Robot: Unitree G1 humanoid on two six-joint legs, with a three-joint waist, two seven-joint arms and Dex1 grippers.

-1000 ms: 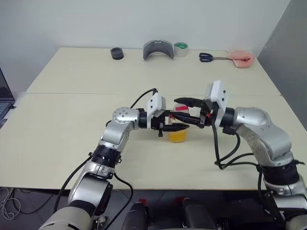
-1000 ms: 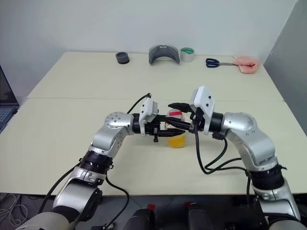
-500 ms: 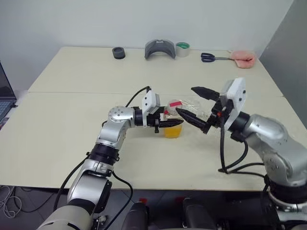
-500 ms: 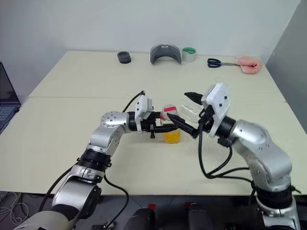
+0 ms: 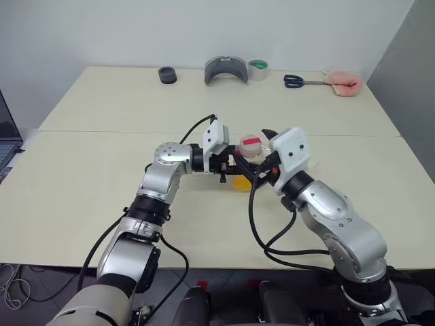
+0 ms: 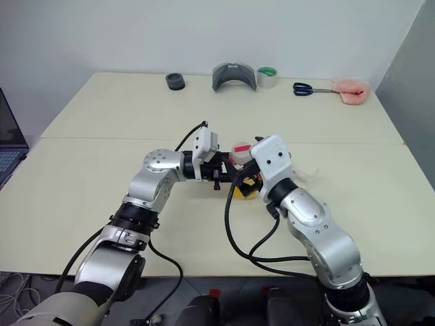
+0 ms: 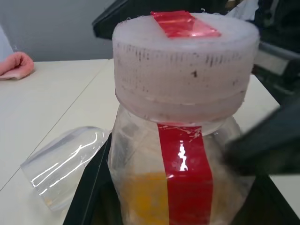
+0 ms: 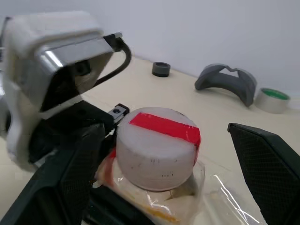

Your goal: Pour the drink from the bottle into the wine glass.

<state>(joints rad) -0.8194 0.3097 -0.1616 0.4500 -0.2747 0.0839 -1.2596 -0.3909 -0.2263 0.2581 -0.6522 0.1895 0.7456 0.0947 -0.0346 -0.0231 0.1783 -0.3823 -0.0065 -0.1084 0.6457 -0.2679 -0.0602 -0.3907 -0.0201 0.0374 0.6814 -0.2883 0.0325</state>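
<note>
My left gripper (image 5: 233, 166) is shut on the body of the small clear bottle (image 7: 180, 159), which it holds upright just above the table. The bottle has a white cap (image 5: 250, 145) with a red strip. The orange drink (image 5: 242, 183) fills its lower part. My right gripper (image 8: 163, 127) is open, one black finger on each side of the cap and both apart from it. The wine glass (image 7: 61, 161) lies on its side on the table to the right of the bottle; its stem is hidden.
Along the table's far edge stand a black roll (image 5: 166, 75), a grey curved piece (image 5: 225, 69), a tape roll (image 5: 257, 68), scissors (image 5: 299, 81) and a pink object (image 5: 342, 83). A laptop (image 5: 5, 132) pokes in at the left.
My right gripper opened wide, swung out to the right, then came back with its fingers astride the cap. My left gripper kept its hold on the bottle.
</note>
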